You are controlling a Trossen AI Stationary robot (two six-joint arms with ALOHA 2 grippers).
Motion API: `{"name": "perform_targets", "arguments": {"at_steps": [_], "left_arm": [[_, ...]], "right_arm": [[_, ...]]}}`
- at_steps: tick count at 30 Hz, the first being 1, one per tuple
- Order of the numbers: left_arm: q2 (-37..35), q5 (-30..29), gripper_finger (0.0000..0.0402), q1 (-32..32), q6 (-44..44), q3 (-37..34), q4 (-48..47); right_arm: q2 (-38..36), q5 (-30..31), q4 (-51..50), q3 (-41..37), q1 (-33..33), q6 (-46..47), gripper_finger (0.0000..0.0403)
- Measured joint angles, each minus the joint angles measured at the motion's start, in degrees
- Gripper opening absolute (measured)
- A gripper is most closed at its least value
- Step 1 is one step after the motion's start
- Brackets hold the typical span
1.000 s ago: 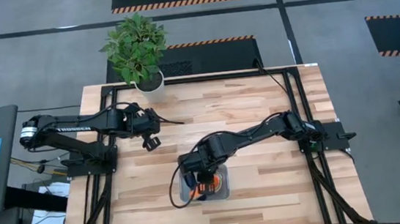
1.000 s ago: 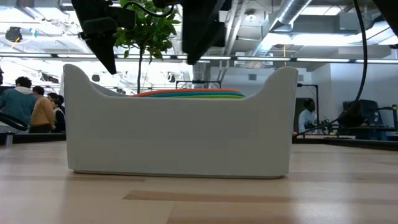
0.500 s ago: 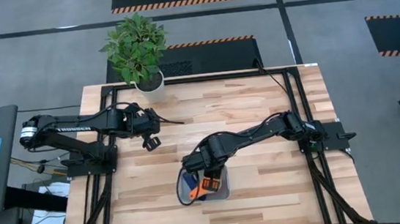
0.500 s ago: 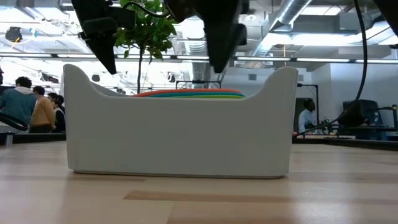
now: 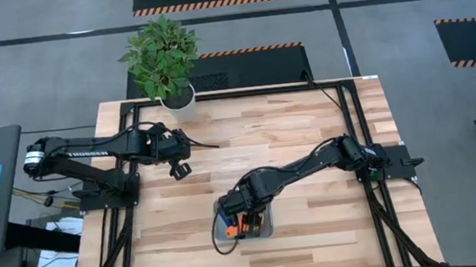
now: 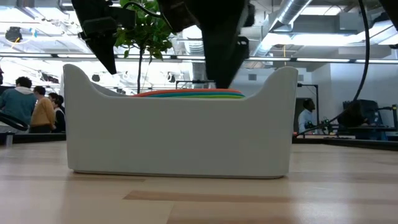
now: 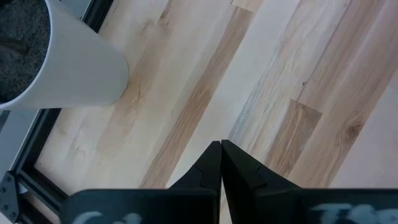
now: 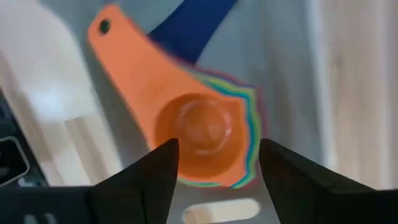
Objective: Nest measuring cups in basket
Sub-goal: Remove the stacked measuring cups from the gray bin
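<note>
Both arms are dark, near black, built of slim jointed links. The left arm (image 5: 91, 153) carries white lettering along its upper link and a pale metal cap at its elbow. The right arm (image 5: 311, 160) has a black cable looping along its links. Each stands on a black bracket. The left fingers (image 7: 211, 168) are matte black wedges tapering to points; the right fingers (image 8: 152, 171) are likewise black and broad.
</note>
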Motion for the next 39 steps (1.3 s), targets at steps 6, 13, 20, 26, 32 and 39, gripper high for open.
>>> {"name": "perform_targets", "arguments": {"at_steps": [6,13,20,26,32,39], "left_arm": [[0.0,0.0,0.0000,0.0,0.2,0.0,0.1],[0.0,0.0,0.0000,0.0,0.2,0.0,0.2],[0.0,0.0,0.0000,0.0,0.2,0.0,0.2],[0.0,0.0,0.0000,0.0,0.2,0.0,0.2],[0.0,0.0,0.0000,0.0,0.2,0.0,0.7],[0.0,0.0,0.0000,0.0,0.2,0.0,3.0]], "right_arm": [[0.1,0.7,-0.4,-1.9,-0.2,1.3,0.0245],[0.1,0.7,0.1,-3.1,-1.1,1.9,0.0245],[0.0,0.5,4.9,-5.9,-1.4,1.9,0.0245],[0.0,-0.8,7.4,-8.2,-1.5,1.9,0.0245],[0.1,-2.6,9.5,-9.6,-2.0,1.0,0.0245],[-0.1,-2.9,10.5,-10.4,-2.5,0.9,0.0223]]}}
